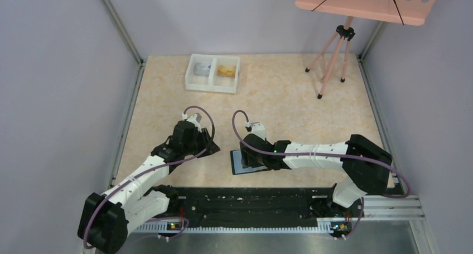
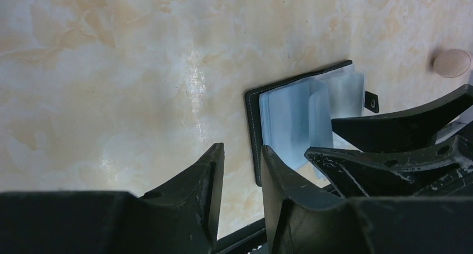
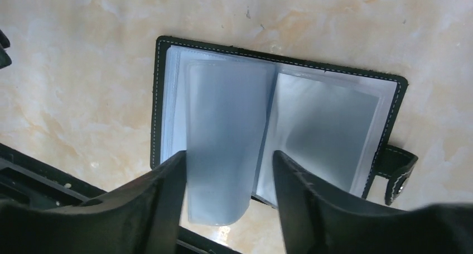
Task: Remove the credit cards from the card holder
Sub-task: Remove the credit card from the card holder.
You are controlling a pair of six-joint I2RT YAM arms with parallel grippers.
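Note:
The black card holder (image 1: 243,162) lies open on the table near the front edge, its clear blue-grey sleeves (image 3: 329,120) showing no card inside. My right gripper (image 3: 228,159) hovers right over it, open, with one loose sleeve page (image 3: 223,148) standing up between its fingers. My left gripper (image 2: 241,153) is just left of the holder (image 2: 290,114), open over bare table, nothing between its fingers. An orange-gold credit card (image 1: 226,71) lies in the right compartment of the white tray (image 1: 212,87). A pale card-like thing (image 1: 202,68) lies in the left compartment.
A pink tripod stand (image 1: 334,47) with a pink board on top is at the back right; a round pinkish thing shows in the left wrist view. A black rail (image 1: 245,201) runs along the near edge. Grey walls close in the table.

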